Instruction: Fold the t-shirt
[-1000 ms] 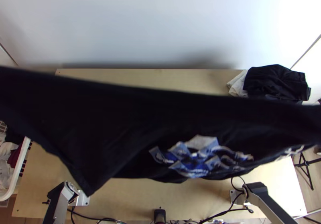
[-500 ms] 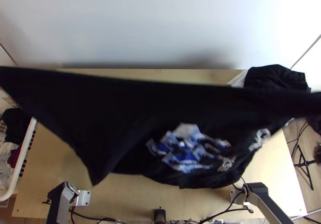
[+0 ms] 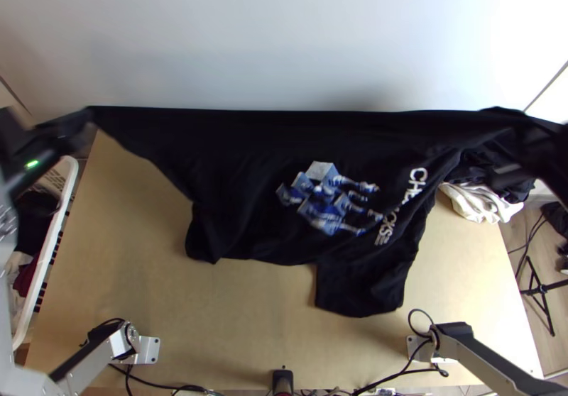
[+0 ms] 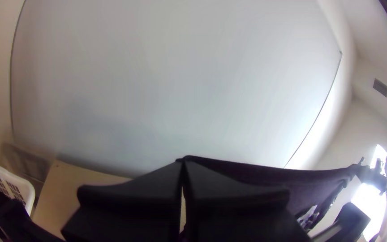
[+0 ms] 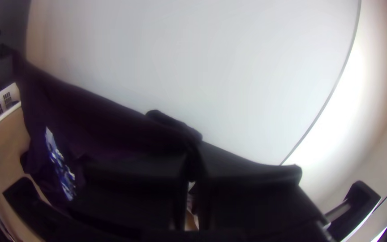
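Note:
At the top view's left edge, my left gripper (image 3: 77, 123) holds one upper corner of the black t-shirt (image 3: 248, 183); at the right edge my right gripper (image 3: 522, 130) holds the other. The shirt hangs stretched between them over the table, its blue-white print facing up and its lower part drooping toward the near edge. In the left wrist view the left gripper (image 4: 182, 162) is shut on the cloth (image 4: 256, 175). The right wrist view has the right gripper (image 5: 193, 150) shut on bunched cloth (image 5: 108, 121).
The light wooden table (image 3: 113, 268) lies below. A white basket (image 3: 67, 183) with clothes stands beyond its left edge. Dark and white cloths (image 3: 476, 201) lie at the table's far right. A tripod (image 3: 541, 289) stands on the floor at right.
Both grippers have come into the top view, moving the shirt away from the camera toward the back wall. The shirt looks smaller, and its lower part now hangs further open.

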